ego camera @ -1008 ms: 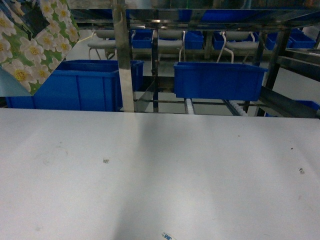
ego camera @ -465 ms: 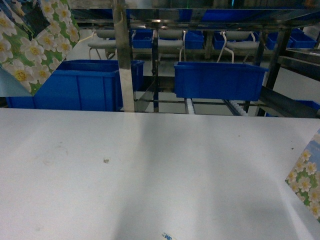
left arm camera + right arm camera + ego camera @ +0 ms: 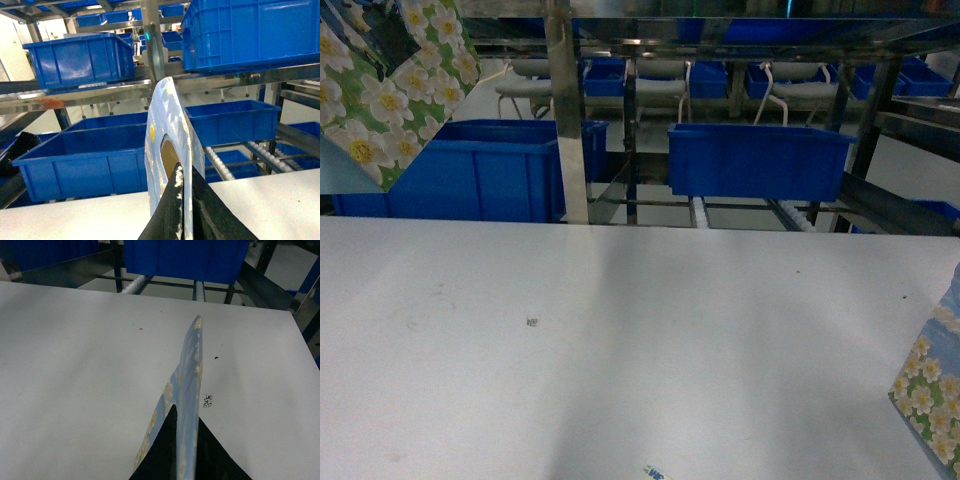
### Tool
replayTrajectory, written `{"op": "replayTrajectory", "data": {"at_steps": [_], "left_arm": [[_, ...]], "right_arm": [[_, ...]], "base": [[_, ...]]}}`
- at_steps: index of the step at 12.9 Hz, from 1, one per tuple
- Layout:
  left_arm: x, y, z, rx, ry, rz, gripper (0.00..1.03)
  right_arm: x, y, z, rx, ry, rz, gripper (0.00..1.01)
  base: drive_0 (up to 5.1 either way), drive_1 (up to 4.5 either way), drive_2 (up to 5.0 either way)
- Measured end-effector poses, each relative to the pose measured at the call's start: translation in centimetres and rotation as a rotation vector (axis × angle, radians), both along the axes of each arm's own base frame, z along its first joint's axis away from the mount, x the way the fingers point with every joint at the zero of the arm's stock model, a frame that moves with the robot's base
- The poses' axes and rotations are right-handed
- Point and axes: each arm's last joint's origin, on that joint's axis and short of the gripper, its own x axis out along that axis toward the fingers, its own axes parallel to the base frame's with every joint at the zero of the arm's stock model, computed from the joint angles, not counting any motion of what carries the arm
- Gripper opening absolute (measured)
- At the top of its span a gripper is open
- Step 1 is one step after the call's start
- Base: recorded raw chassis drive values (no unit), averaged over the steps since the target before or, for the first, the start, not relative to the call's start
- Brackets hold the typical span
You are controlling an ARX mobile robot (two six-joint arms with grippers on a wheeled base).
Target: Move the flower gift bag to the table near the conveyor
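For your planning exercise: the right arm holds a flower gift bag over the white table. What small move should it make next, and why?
Probably lower it a little until its base rests on the table. The right pincer is shut on the flower gift bag, which enters the head view's right edge above bare tabletop well in front of the conveyor; touchdown isn't visible.

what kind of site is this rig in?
Probably a warehouse or factory picking line: steel roller racks loaded with blue plastic bins, and a white table in front of them.

White daisies on green with sky-blue tops pattern both flower gift bags [image 3: 928, 385], against blue bins [image 3: 758, 160].
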Motion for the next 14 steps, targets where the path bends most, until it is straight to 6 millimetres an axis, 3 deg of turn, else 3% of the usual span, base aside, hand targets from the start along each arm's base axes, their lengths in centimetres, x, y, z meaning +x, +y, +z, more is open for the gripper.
{"op": "replayTrajectory", "data": {"at_steps": [2,3,6,9,10,14], "left_arm": [[0.0,0.0,0.0,0.0,0.0,0.0,0.02],[0.0,0.0,0.0,0.0,0.0,0.0,0.02],[0.0,0.0,0.0,0.0,0.0,0.0,0.02],[0.0,0.0,0.0,0.0,0.0,0.0,0.02],[0.0,0.0,0.0,0.0,0.0,0.0,0.02],[0.0,0.0,0.0,0.0,0.0,0.0,0.02]], "right_arm": [[-0.6,0.3,-0.3,-0.01,0.014,-0.017,0.03],[-1.2,0.6,-0.7,-0.015,0.044,-0.01,0.13],[-3.3,0.9,-1.7,-0.028,0.125,-0.022,0.55],[-4.4,0.8,-0.2,-0.024,0.081,-0.057,0.92],[-5.1,1.1,0.8,-0.033,0.046,-0.065,0.99],[-9.5,3.0,5.6,-0.096,-0.211,-0.127,0.98]], "base": [[0.0,0.0,0.0],[0.0,0.0,0.0],[0.0,0.0,0.0],[0.0,0.0,0.0],[0.0,0.0,0.0],[0.0,0.0,0.0]]}}
